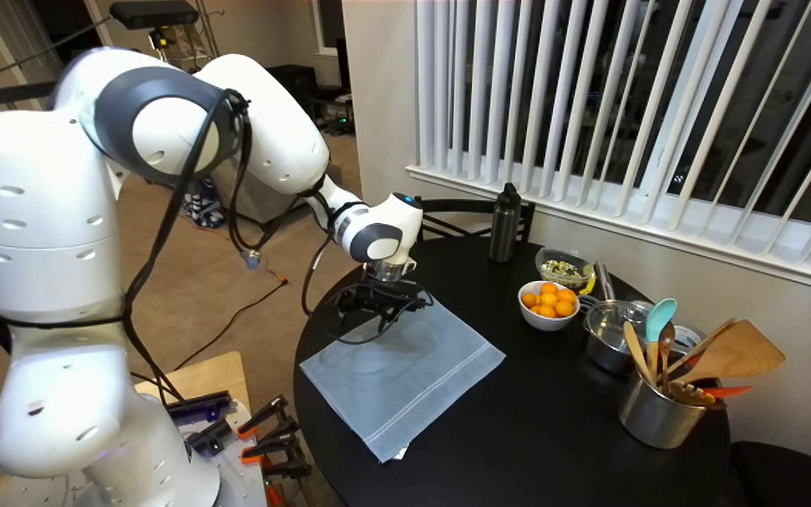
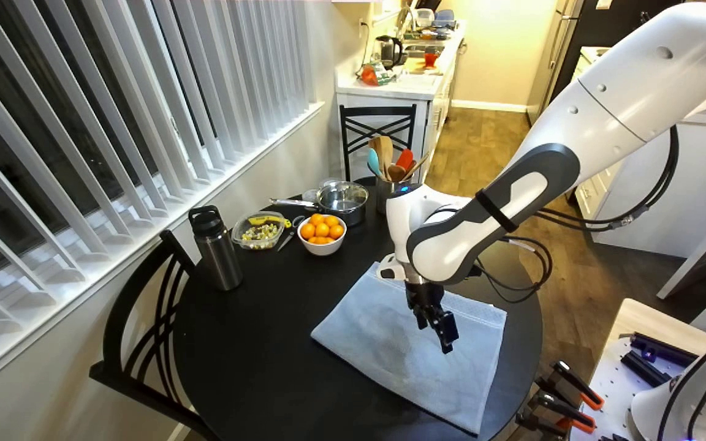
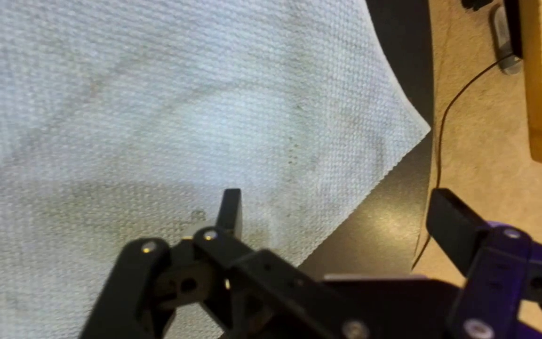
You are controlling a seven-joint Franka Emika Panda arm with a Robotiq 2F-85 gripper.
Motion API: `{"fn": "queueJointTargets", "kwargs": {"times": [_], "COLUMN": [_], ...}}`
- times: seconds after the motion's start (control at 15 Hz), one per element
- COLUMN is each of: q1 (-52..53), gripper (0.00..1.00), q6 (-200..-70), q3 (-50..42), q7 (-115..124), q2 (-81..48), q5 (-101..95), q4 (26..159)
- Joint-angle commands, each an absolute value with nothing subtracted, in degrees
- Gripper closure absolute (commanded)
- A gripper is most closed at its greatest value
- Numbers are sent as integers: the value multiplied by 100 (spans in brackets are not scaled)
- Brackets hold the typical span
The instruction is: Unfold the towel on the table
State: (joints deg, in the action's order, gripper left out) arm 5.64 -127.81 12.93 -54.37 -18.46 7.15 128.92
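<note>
The pale grey-blue towel (image 1: 405, 373) lies spread nearly flat on the round black table (image 1: 553, 415), with a stitched hem line along one side. A small white tag (image 1: 400, 453) pokes out at a corner. How many layers lie under the top surface, I cannot tell. Above the cloth hangs my gripper (image 2: 444, 334), pointing down. In the wrist view the gripper (image 3: 337, 200) is wide open and nothing is held between its fingers. The left finger there is seen over the towel (image 3: 181, 117), while the right one is seen against the floor past the table edge. One towel corner points toward that edge.
A bowl of oranges (image 2: 321, 247), a clear food container (image 2: 259, 233), a knife (image 2: 286, 241), a steel pot (image 1: 610, 352), a utensil holder (image 1: 661, 415) and a tall bottle (image 2: 218, 254) stand around the table's window side. A dark chair (image 2: 144, 343) is tucked close to it.
</note>
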Motion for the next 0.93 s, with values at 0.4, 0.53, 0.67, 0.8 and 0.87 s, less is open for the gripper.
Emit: {"fn": "queueJointTargets", "kwargs": {"times": [0.4, 0.53, 0.67, 0.8, 0.87], "q1": [607, 597, 519, 519, 519], "gripper": [0, 0, 0, 0, 0], "q6": [-13784, -13829, -13670, -13685, -13687], "q3": [1142, 1144, 1217, 1216, 1216], "q7": [-4241, -4133, -4342, -4328, -4327], "q2": [-1516, -1515, -1720, -1717, -1717], "q5": [-61, -90, 48, 47, 47], "q4": [13161, 13145, 12943, 12943, 12943]}}
